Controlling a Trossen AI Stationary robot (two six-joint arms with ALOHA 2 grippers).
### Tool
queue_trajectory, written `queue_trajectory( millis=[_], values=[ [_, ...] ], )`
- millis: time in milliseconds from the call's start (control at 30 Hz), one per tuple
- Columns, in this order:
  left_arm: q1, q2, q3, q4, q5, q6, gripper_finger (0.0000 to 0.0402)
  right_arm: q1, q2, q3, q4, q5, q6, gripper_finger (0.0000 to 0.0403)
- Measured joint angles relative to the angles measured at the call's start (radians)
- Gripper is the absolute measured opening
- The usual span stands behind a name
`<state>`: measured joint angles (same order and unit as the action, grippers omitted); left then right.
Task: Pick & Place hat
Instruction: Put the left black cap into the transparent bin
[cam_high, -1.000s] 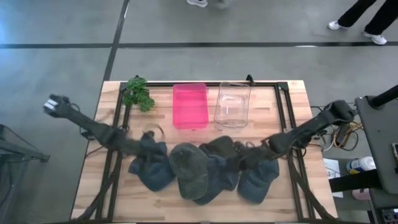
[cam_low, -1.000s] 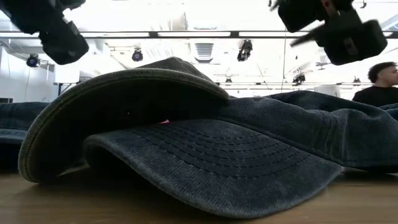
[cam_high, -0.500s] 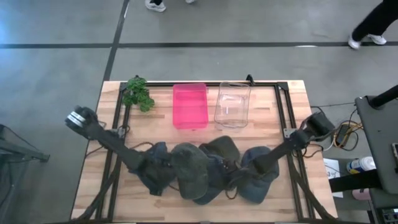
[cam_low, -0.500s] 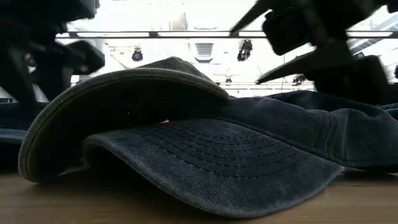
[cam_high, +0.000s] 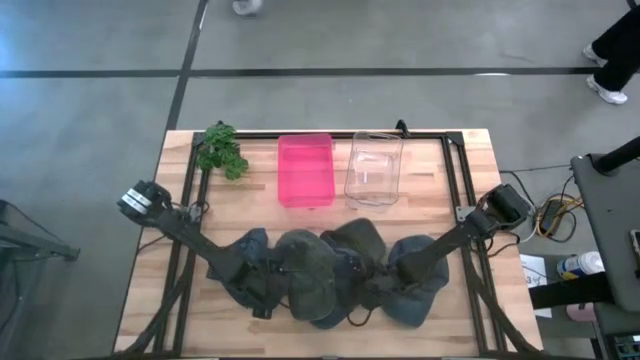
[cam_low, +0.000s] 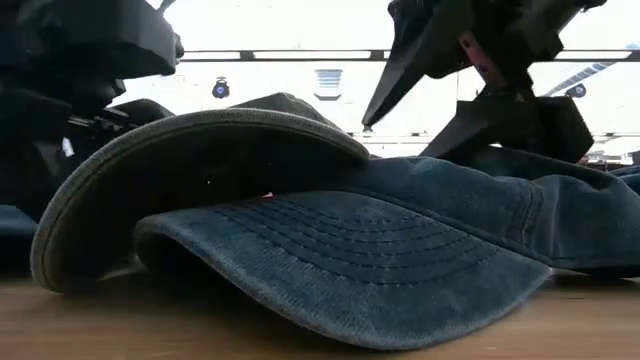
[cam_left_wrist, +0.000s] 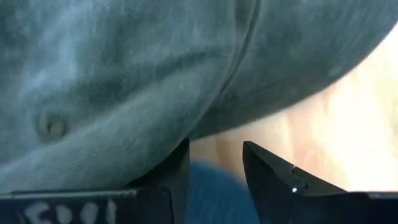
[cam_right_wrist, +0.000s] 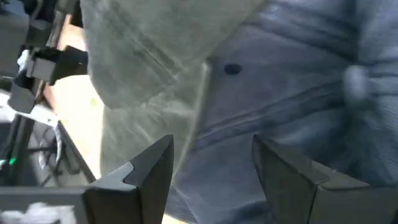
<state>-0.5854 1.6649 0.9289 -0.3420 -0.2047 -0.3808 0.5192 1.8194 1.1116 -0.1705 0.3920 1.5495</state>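
Observation:
Several caps lie heaped by the table's near edge. An olive cap (cam_high: 305, 265) sits in the middle, its edge resting on a blue cap's brim (cam_low: 350, 260). More blue caps lie to the left (cam_high: 243, 262) and to the right (cam_high: 418, 272). My left gripper (cam_high: 265, 292) is open, low at the olive cap's left side (cam_left_wrist: 124, 81). My right gripper (cam_high: 372, 290) is open and low over the caps right of the olive one, where blue cloth (cam_right_wrist: 292, 93) and olive cloth (cam_right_wrist: 143, 56) show past its fingers. My left gripper comes in low from the table's left. One fingertip (cam_left_wrist: 179, 163) stands right at the olive cap's lower edge (cam_left_wrist: 155, 146); I cannot tell whether it touches. My right gripper's fingers (cam_low: 505, 125) stand just above the blue cap; I cannot tell whether they touch.
A pink bin (cam_high: 305, 170) and a clear bin (cam_high: 373, 170) stand side by side toward the far edge, and a green plant sprig (cam_high: 222, 150) lies at the far left. Bare wood shows between the bins and the caps. A black frame (cam_high: 455, 180) runs along the table's sides.
Both grippers have come down and toward the near edge, into the heap. The left one has moved right, up to the olive cap. The right one has moved left, over the blue caps. The caps lie as before.

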Motion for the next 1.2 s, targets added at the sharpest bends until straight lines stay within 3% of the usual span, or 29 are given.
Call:
queue_trajectory(
  millis=[133,267,467,600,800,967,1200],
  values=[
    [0.003,0.022,0.0,0.063,-0.004,0.011,0.0142,-0.034,0.013,-0.043,0.193,-0.05,-0.034,0.0212],
    [0.005,0.04,0.0,0.081,-0.003,0.011,0.0142,-0.054,0.033,-0.058,0.224,-0.061,-0.075,0.0212],
    [0.008,0.056,0.0,0.079,-0.003,0.04,0.0142,-0.07,0.014,-0.067,0.333,-0.178,-0.281,0.0211],
    [0.011,0.055,0.0,0.081,-0.007,0.04,0.0142,-0.06,-0.024,-0.058,0.343,-0.243,-0.315,0.0198],
    [0.017,0.055,0.0,0.115,-0.071,0.041,0.0142,-0.05,-0.029,-0.059,0.361,-0.235,-0.276,0.0122],
    [0.021,0.054,0.001,0.158,-0.078,0.04,0.0142,-0.053,-0.024,-0.059,0.399,-0.146,-0.241,0.0052],
    [0.021,0.053,0.001,0.192,-0.101,0.018,0.0142,-0.066,-0.024,-0.058,0.455,-0.133,-0.248,0.0053]
  ],
)
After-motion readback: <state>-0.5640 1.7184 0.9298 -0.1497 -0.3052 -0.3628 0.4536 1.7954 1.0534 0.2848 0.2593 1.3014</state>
